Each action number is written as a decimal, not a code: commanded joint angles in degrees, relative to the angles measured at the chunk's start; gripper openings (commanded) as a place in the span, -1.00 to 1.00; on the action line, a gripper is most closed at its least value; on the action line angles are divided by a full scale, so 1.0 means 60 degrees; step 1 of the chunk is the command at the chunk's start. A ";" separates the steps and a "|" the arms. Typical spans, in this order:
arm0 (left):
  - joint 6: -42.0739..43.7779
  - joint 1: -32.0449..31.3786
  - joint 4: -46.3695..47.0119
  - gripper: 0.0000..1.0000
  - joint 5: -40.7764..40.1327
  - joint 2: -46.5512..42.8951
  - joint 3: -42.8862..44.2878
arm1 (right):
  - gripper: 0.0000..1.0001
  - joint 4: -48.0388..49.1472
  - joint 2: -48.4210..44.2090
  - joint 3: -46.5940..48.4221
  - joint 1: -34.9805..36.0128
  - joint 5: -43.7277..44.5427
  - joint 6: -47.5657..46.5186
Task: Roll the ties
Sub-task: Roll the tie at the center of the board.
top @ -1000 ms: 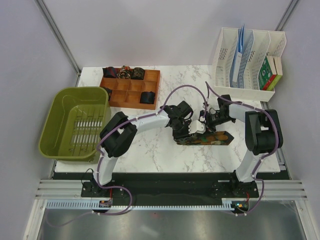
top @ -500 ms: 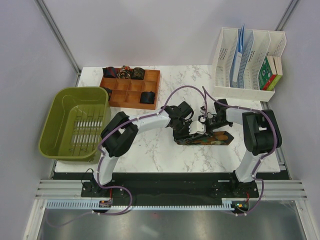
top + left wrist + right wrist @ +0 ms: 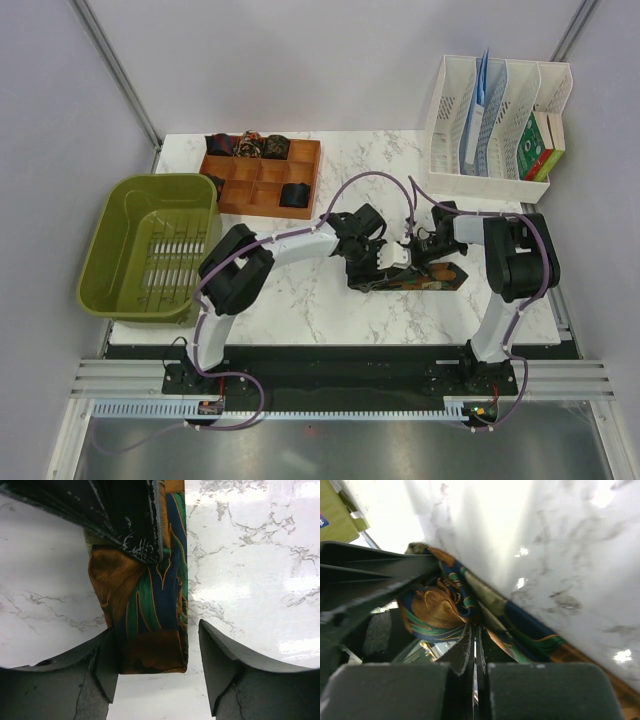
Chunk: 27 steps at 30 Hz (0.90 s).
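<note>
Right now the tie (image 3: 412,281) lies on the table (image 3: 330,310), nearer the arm bases than the tray (image 3: 258,190) and off to the tray's right. My left gripper (image 3: 157,632) stands released, its fingers (image 3: 235,670) either side of the tie's patterned end, which sits closer to one of them. My right gripper (image 3: 474,632) is clenched tight, tips against a bunched fold of the same tie; whether cloth is nipped I cannot tell. Rolled ties (image 3: 247,146) fill the tray's back row, all but the right-hand compartment.

No text can be read; print on the green and red cardboard box (image 3: 538,135) is too small.
</note>
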 commanded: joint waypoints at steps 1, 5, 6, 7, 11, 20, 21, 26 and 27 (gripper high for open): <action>-0.0448 0.0308 0.0836 0.45 0.0094 -0.1176 -0.0926 | -1.00 -0.0084 0.0554 0.0071 -0.0063 0.1950 -0.0606; -0.1047 0.0424 0.2288 0.61 -0.0124 -0.2453 -0.1878 | -1.00 -0.0083 0.0774 0.0174 -0.0063 0.2214 -0.0796; -0.1238 0.0498 0.2467 0.65 -0.0125 -0.2659 -0.2126 | -1.00 -0.0084 0.0789 0.0188 -0.0049 0.2243 -0.0811; -0.1689 0.0716 0.2672 0.87 -0.0125 -0.2893 -0.2230 | -1.00 -0.0055 0.0774 0.0203 -0.0005 0.2243 -0.0797; -0.2835 0.1405 0.2937 0.99 0.0372 -0.4107 -0.2334 | -1.00 0.0077 0.0774 0.0218 0.0112 0.2273 -0.0622; -0.5312 0.2416 0.3451 0.99 0.0324 -0.6396 -0.4134 | -1.00 0.0838 0.0262 -0.0045 0.1020 0.2507 0.0140; -0.5138 0.2461 0.3146 0.99 0.0953 -0.6251 -0.4107 | -1.00 0.1057 0.0276 -0.0089 0.1122 0.2536 0.0228; -0.3746 0.1862 0.3463 0.99 0.0143 -0.6338 -0.5217 | -1.00 0.1761 0.0247 -0.0294 0.1605 0.2784 0.1018; -0.3339 0.1759 0.3552 0.99 -0.0253 -0.6279 -0.5481 | -1.00 0.1994 0.0218 -0.0295 0.1824 0.2814 0.1135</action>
